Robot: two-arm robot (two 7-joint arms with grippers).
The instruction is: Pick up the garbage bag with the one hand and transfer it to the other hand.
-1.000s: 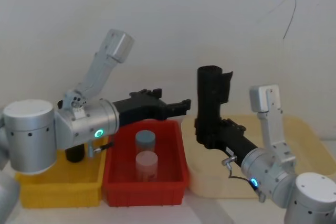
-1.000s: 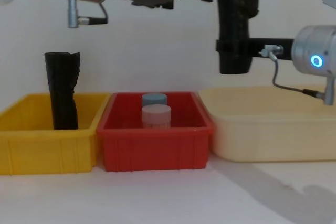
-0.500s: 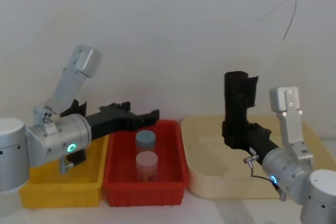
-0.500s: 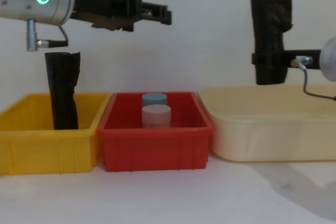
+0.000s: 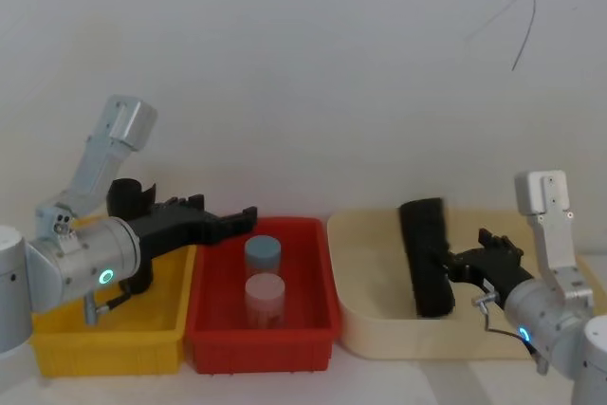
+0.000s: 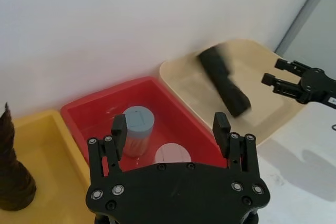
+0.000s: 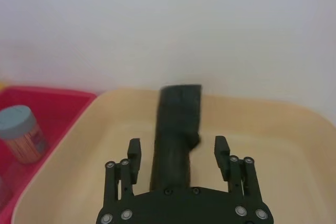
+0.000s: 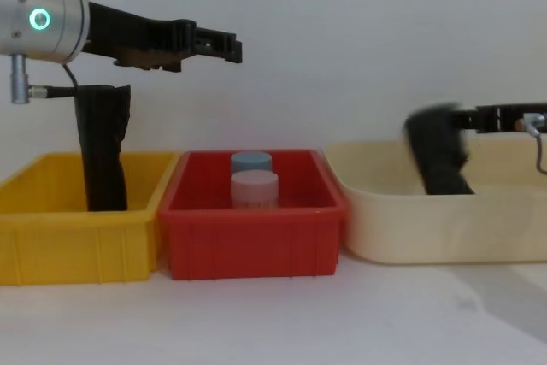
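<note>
We seem to be in a robotics lab: a bare white wall [image 8: 342, 57] behind a plain white table [image 8: 273, 322], three plastic bins in a row, yellow bin [image 8: 77, 245], red bin [image 8: 252, 250] and cream tray [image 8: 427, 232], with the left gripper [image 6: 170, 124] and right gripper [image 7: 178, 145] held above them.

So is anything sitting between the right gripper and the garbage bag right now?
Nothing visible. The garbage bag sits in the beige tray directly ahead of the open right gripper, one end between its spread fingers, with no other object between them.
</note>
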